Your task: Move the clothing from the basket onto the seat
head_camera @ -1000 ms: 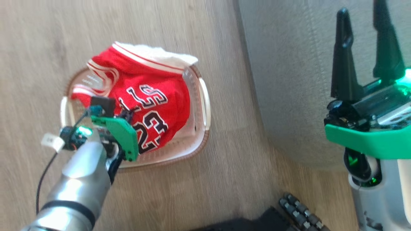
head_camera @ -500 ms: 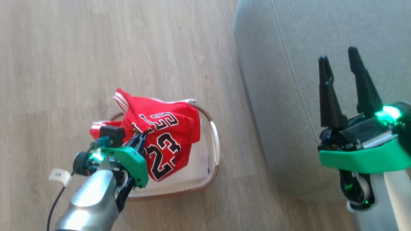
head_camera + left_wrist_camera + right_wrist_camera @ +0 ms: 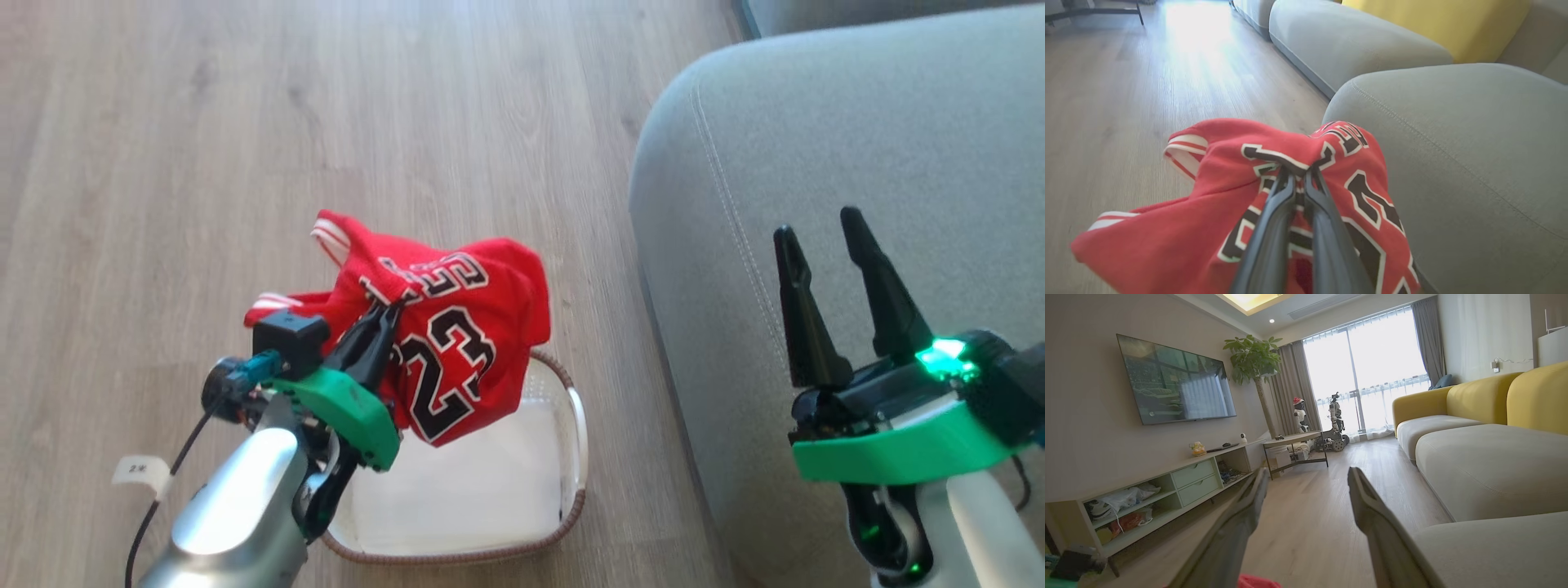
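Where the left gripper (image 3: 392,310) meets the garment, its two long dark fingers are pressed together on a fold of the red sleeveless basketball jersey (image 3: 469,327), pinching it among the black, white-edged lettering just above the "23". Held this way, the jersey hangs bunched over the small cream perforated plastic basket (image 3: 578,441) with its brown woven rim, which stands on the pale wood-grain floor (image 3: 204,122). A red-and-white striped trim edge juts toward the upper left in the head view. The basket's inside shows white; whether that is fabric or bare bottom cannot be told. The large grey-green fabric sofa cushion (image 3: 857,122), with a rounded edge and a double stitched seam, lies to the right of the basket, near the jersey but apart from it. Over the cushion's front part, the right gripper (image 3: 818,224) stands with its fingers spread wide and nothing between them.
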Motion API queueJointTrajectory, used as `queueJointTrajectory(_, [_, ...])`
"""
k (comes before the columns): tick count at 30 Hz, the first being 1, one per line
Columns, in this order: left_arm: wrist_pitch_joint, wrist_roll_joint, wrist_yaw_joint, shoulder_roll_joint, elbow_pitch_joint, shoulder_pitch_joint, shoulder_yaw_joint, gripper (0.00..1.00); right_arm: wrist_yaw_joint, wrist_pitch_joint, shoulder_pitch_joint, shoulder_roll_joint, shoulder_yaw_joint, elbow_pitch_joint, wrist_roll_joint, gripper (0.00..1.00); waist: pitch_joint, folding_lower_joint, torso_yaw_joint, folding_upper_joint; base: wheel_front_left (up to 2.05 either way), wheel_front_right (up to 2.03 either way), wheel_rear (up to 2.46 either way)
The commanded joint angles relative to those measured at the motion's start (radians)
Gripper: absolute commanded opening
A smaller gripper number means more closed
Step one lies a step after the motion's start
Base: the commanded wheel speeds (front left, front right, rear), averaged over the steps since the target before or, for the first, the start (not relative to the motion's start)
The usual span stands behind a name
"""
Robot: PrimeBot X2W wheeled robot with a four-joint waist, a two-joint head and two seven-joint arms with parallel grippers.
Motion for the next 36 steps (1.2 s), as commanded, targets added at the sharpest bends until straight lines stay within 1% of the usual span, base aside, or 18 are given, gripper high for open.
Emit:
queueJointTrajectory(1, [-0.007,0.007,0.008,0.037,-0.06,-0.036,0.048,0.0,0.007,-0.005,-0.004,-0.017,0.019,-0.028,0.007,1.0,-0.021,0.0001,0.011,-0.0001,0.0,0.0,0.0])
queueJointTrajectory(10, [0.11,0.004,0.065,0.095,-0.388,-0.036,0.058,0.0,0.007,-0.005,0.032,-0.015,0.045,-0.017,0.02,1.0,-0.054,0.0001,0.024,-0.0001,0.0,0.0,0.0])
queueJointTrajectory(16, [0.179,0.0,0.089,0.123,-0.529,-0.052,0.064,0.0,0.007,-0.005,0.037,-0.019,0.081,-0.007,0.032,1.0,-0.056,0.0001,0.023,-0.0001,0.0,0.0,0.0])
queueJointTrajectory(20, [0.197,0.0,0.098,0.131,-0.576,-0.062,0.066,0.0,0.007,-0.005,0.035,-0.026,0.1,0.0,0.042,1.0,-0.051,0.0001,0.02,-0.0001,0.0,0.0,0.0])
queueJointTrajectory(31, [0.202,-0.001,0.105,0.133,-0.599,-0.08,0.067,0.0,0.007,-0.005,0.025,-0.052,0.148,0.034,0.074,1.0,-0.054,0.0001,0.015,-0.0001,0.0,0.0,0.0])
queueJointTrajectory(33, [0.202,-0.003,0.104,0.131,-0.602,-0.086,0.066,0.0,0.007,-0.005,0.021,-0.057,0.169,0.04,0.108,1.0,-0.053,0.0001,0.017,-0.0001,0.0,0.0,0.0])
queueJointTrajectory(34, [0.203,-0.003,0.104,0.13,-0.604,-0.088,0.065,0.0,0.007,-0.005,0.017,-0.059,0.189,0.04,0.149,1.0,-0.053,0.0001,0.018,-0.0001,0.0,0.0,0.0])
queueJointTrajectory(36, [0.204,-0.002,0.101,0.128,-0.603,-0.095,0.061,0.0,0.007,-0.005,-0.001,-0.097,0.23,0.06,0.188,1.0,-0.052,0.0001,0.021,-0.0001,0.0,0.0,0.0])
